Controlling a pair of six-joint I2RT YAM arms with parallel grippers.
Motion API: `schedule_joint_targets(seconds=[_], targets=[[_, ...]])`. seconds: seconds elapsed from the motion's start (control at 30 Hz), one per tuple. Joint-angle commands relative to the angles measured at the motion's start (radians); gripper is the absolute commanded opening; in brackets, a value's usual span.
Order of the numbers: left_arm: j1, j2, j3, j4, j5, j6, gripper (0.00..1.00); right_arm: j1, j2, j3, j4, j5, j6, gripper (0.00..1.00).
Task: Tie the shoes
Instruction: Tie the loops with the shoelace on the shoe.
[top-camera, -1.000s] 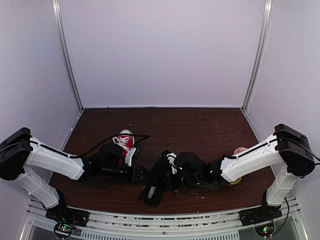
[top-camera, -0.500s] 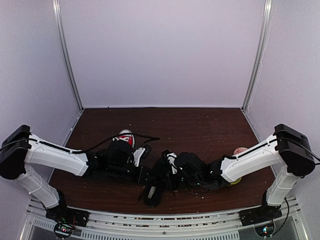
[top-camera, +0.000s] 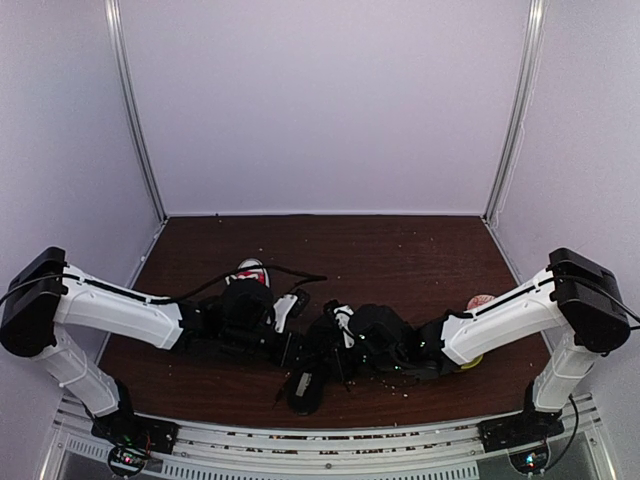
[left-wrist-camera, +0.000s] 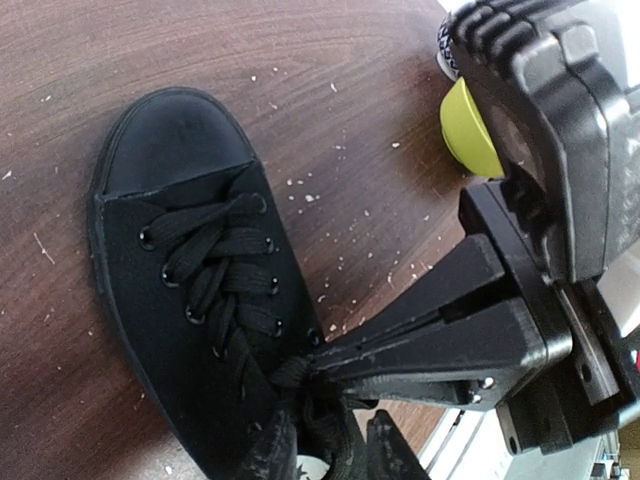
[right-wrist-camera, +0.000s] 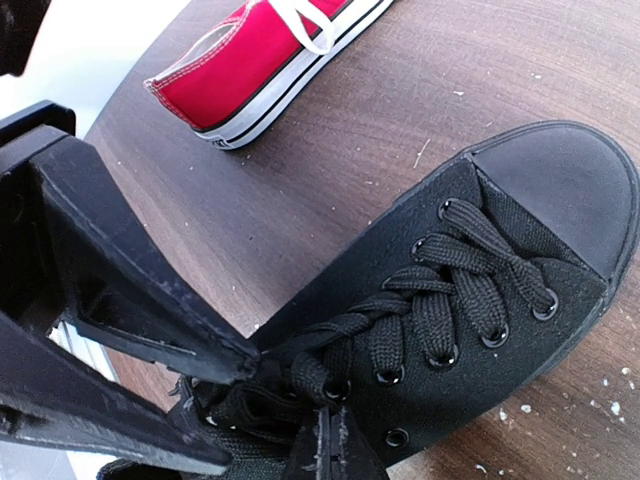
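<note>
Black shoe: the black canvas shoe (left-wrist-camera: 135, 300) lies on the dark brown wooden counter (top-camera: 400, 250), between the two grippers.
Left gripper: the left gripper (left-wrist-camera: 328, 450) is at the ankle end of the black shoe. Its fingers are a little apart around a bunch of the black laces (left-wrist-camera: 215, 265).
Right gripper: the right gripper (right-wrist-camera: 325, 440) is at the same end of the black shoe. Its fingers are pressed tight together and the tips touch the black laces.
Red shoe: the red canvas sneaker with white laces (right-wrist-camera: 260, 60) lies near the black shoe, on the left arm's side, not touching it.
</note>
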Motion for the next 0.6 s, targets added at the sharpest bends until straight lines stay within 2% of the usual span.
schedule_joint_targets(seconds=[0.0,0.17,0.37,0.57], targets=[[-0.009,0.023,0.035,-0.004,-0.01,0.024,0.28,0.004,-0.015,-0.01,0.011,0.0,0.002,0.0],[-0.014,0.035,0.055,-0.045,-0.021,0.036,0.23,0.004,-0.017,-0.012,0.01,0.001,0.002,0.0],[-0.016,0.001,0.041,-0.06,-0.065,0.031,0.01,0.004,-0.024,-0.016,0.009,0.01,0.003,0.0],[-0.015,-0.091,0.0,-0.073,-0.13,0.014,0.0,0.003,-0.037,-0.03,0.009,0.019,0.004,0.0]])
